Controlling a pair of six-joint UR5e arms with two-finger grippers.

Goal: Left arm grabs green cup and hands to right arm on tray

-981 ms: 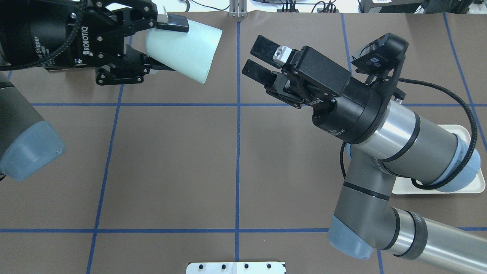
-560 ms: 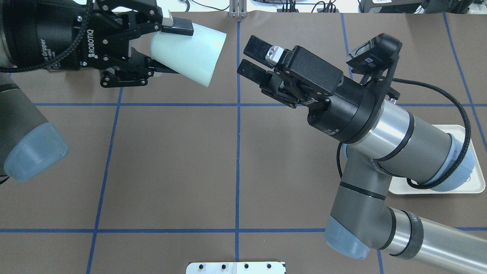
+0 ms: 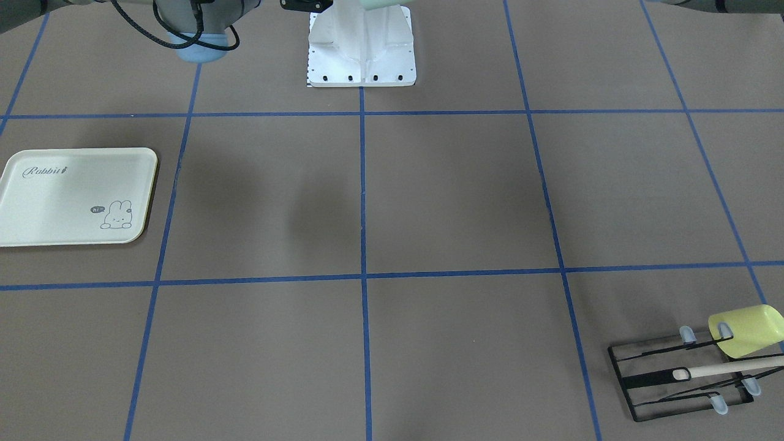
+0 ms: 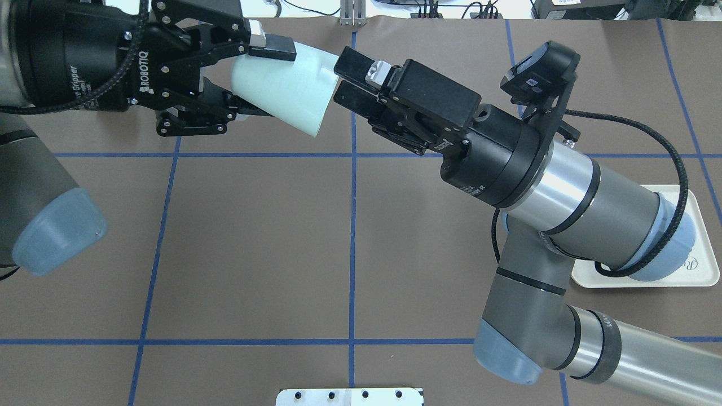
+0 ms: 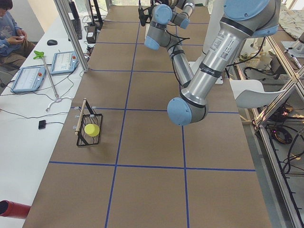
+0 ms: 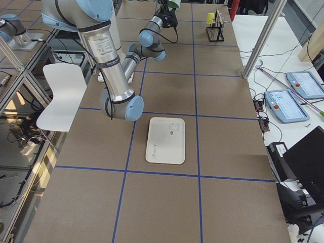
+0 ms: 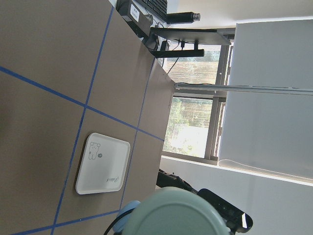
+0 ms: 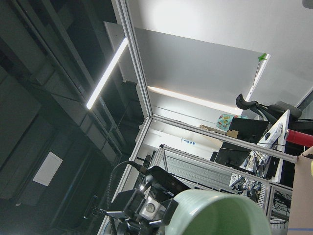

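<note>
Cup: the green cup (image 4: 282,84) lies sideways in the air at the upper middle of the overhead view, wide end toward the frame's right.
Left gripper: the left gripper (image 4: 260,79) is clamped on the cup's narrow end, one finger on each side.
Right gripper: the right gripper (image 4: 345,79) has its fingers spread, with the tips at the cup's wide rim; I cannot tell whether they touch it.
Overhead only: both grippers and the meeting point show whole here. The right arm (image 4: 592,203) covers most of the tray (image 4: 699,270) at the right edge.
Front view only: the tray shows uncovered at the left, with its "Rabbit" script and bunny. The black wire rack (image 3: 680,380) and a yellow-green cup (image 3: 747,331) sit at the lower right.
Left wrist view: the cup's round end fills the bottom, with the tray on the table behind it.
Edges: the hand-over point is high above the middle of the table, at the top of the overhead frame.
Room: tray and rack lie well apart, with brown table (image 3: 453,196) and blue tape lines (image 3: 361,184) between them.
</note>
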